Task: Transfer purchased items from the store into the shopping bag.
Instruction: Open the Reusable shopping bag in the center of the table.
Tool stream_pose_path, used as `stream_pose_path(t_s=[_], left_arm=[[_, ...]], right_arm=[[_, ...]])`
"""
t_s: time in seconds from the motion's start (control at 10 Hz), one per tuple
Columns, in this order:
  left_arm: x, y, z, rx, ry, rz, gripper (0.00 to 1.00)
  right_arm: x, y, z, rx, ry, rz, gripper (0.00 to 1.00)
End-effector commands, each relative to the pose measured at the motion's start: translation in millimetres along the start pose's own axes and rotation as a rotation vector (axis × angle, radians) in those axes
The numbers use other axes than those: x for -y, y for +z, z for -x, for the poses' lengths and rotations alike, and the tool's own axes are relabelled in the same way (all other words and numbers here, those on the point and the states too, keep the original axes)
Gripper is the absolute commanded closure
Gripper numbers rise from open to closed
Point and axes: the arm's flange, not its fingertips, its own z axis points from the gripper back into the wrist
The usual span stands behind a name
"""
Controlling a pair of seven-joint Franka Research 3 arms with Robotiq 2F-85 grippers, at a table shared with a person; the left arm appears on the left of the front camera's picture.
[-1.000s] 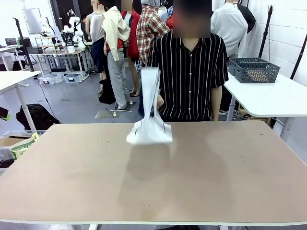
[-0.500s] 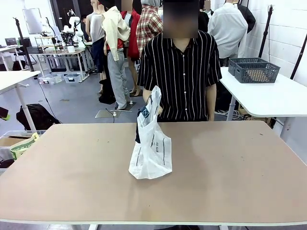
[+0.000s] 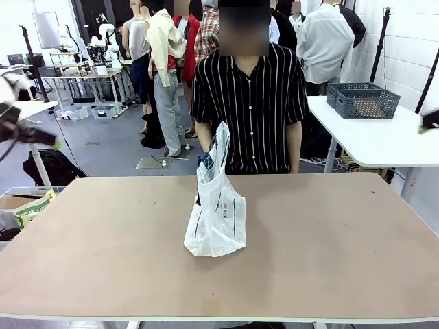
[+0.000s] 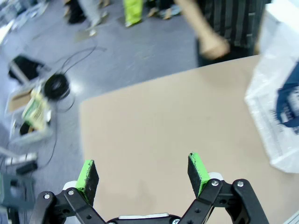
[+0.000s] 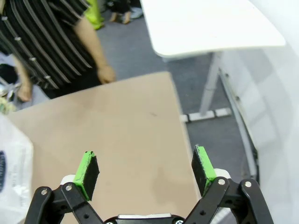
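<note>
Status: setup only, the transfer looks not yet begun.

- shopping bag point(image 3: 216, 212) stands upright on the table point(image 3: 329, 247), a bit left of centre and toward the person's side. White handles up, mouth loosely gathered.
- Bag contents: cannot tell whether any purchased items are inside (the film is cloudy and only the print reads through).
- Tabletop around the bag is bare, so nothing is staged for a pick.
- dark mesh baskets point(image 3: 367, 103) sit on the white side table point(image 3: 384, 140) off to the right, well apart from the bag. One may be the store, but I can't confirm it, and what they hold is too small to read.
- person point(image 3: 247, 110) stands at the far edge right behind the bag, arms down. One hand point(image 4: 212, 46) hangs near the table edge, off the bag.
- left gripper point(image 4: 142, 172): jaws spread wide with nothing between the pads, high over the left part of the table, the bag off to one side of it.
- right gripper point(image 5: 145, 167): also spread wide and empty, high over the right end of the table, well apart from the bag.

My read on what's left is basically everything. Goods need to come within reach, the bag mouth needs opening or holding, then each item goes in. A floppy bag with narrow handles means the mouth is the likely snag.
</note>
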Motion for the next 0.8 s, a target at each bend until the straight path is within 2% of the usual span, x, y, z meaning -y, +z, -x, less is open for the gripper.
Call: stream_pose_path(t_s=[0.0, 0.2, 0.3, 0.4, 0.6, 0.7], left_arm=[[13.9, -15.3, -38.4, 0.048, -0.075, 0.141, 0.0], [54.5, -20.8, -74.9, 0.109, -0.051, 0.302, 0.0], [53.5, -2.3, -48.5, 0.067, -0.072, 0.13, 0.0], [53.5, -2.3, -48.5, 0.067, -0.072, 0.13, 0.0], [53.5, -2.3, -48.5, 0.067, -0.072, 0.13, 0.0], [57.2, -7.3, -56.1, 0.073, -0.055, 0.164, 0.0]], right_arm=[[-50.1, 19.4, -23.3, -0.025, -0.014, -0.112, 0.0], [-109.5, 29.8, -20.9, -0.05, 0.005, -0.207, 0.0], [-120.0, 31.3, -17.3, -0.068, 0.002, -0.253, 0.0], [-106.7, 30.5, -26.0, -0.021, 0.035, -0.157, 0.0], [-106.7, 30.5, -26.0, -0.021, 0.035, -0.157, 0.0], [-122.2, 35.7, -23.5, -0.034, 0.031, -0.193, 0.0]])
